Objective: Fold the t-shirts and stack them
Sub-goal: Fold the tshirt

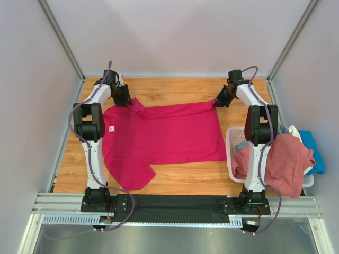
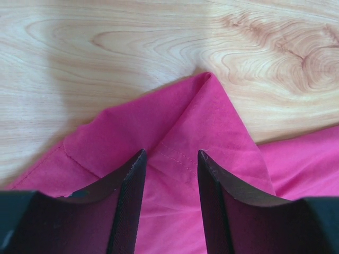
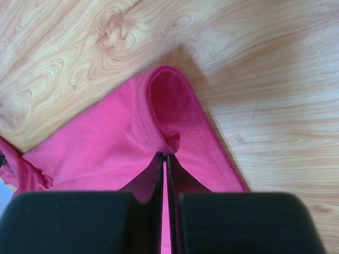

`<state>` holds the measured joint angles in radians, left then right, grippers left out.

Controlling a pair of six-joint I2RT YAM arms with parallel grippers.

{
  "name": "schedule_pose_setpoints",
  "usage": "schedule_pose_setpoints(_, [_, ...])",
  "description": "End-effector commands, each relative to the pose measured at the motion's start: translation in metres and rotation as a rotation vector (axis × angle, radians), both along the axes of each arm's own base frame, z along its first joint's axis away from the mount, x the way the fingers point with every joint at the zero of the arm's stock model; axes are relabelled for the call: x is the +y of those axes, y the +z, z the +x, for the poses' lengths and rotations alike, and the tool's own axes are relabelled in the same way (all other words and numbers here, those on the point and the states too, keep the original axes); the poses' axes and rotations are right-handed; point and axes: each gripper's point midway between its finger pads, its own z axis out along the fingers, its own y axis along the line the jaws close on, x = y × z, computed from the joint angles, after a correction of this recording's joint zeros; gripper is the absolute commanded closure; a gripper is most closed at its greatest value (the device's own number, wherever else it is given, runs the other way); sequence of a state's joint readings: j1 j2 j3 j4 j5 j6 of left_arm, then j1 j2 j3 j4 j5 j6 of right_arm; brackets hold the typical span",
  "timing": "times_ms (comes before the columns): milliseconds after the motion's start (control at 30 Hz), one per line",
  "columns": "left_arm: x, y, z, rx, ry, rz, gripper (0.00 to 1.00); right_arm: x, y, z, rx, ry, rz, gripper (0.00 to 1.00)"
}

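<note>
A magenta-red t-shirt (image 1: 164, 137) lies spread on the wooden table, white neck label at its left edge. My left gripper (image 1: 127, 100) is open over the shirt's far left sleeve corner (image 2: 180, 132), a finger on each side of the stitched hem, cloth between the jaws. My right gripper (image 1: 218, 100) is shut on the shirt's far right hem corner (image 3: 169, 106), with the cloth bunched at its tips (image 3: 165, 154). A dusty pink shirt (image 1: 283, 161), a blue one (image 1: 315, 153) and a whitish one (image 1: 293, 132) hang out of the basket at the right.
A white plastic lattice basket (image 1: 235, 138) stands at the table's right edge beside my right arm. Grey walls and metal posts enclose the table. Bare wood shows along the far edge (image 1: 175, 87) and at the near left (image 1: 74, 172).
</note>
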<state>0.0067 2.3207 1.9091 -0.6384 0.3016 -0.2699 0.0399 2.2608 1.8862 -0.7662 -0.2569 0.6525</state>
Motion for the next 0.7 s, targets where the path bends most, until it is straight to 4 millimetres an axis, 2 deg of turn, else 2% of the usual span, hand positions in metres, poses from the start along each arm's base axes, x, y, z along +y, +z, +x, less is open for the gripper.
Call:
schedule_pose_setpoints(0, [0.003, 0.015, 0.016, -0.081, -0.032, 0.035, 0.5, -0.002, 0.004, 0.008, -0.027, 0.015, 0.008, 1.0])
schedule_pose_setpoints(33, [-0.012, 0.015, 0.016, -0.085, -0.062, 0.031, 0.51, -0.002, 0.003, 0.008, -0.025, 0.015, 0.01, 1.0])
schedule_pose_setpoints(100, [-0.016, 0.014, 0.016, -0.08, -0.081, 0.014, 0.58, -0.001, 0.003, 0.009, -0.026, 0.015, 0.011, 1.0])
schedule_pose_setpoints(200, [-0.022, 0.014, 0.017, -0.075, -0.09, 0.009, 0.61, -0.001, 0.002, 0.009, -0.025, 0.016, 0.015, 1.0])
schedule_pose_setpoints(367, [-0.024, -0.001, 0.011, -0.003, -0.084, 0.008, 0.58, -0.001, 0.002, 0.011, -0.028, 0.014, 0.02, 1.0])
schedule_pose_setpoints(433, [-0.024, 0.001, 0.015, -0.013, -0.087, 0.01, 0.59, -0.001, 0.002, 0.011, -0.027, 0.014, 0.02, 1.0])
schedule_pose_setpoints(533, [-0.023, 0.0, 0.017, -0.006, -0.08, 0.018, 0.67, -0.001, 0.002, 0.011, -0.028, 0.014, 0.02, 1.0])
schedule_pose_setpoints(667, [-0.02, -0.002, 0.014, 0.015, -0.066, 0.04, 0.69, -0.001, 0.004, 0.011, -0.03, 0.016, 0.021, 1.0])
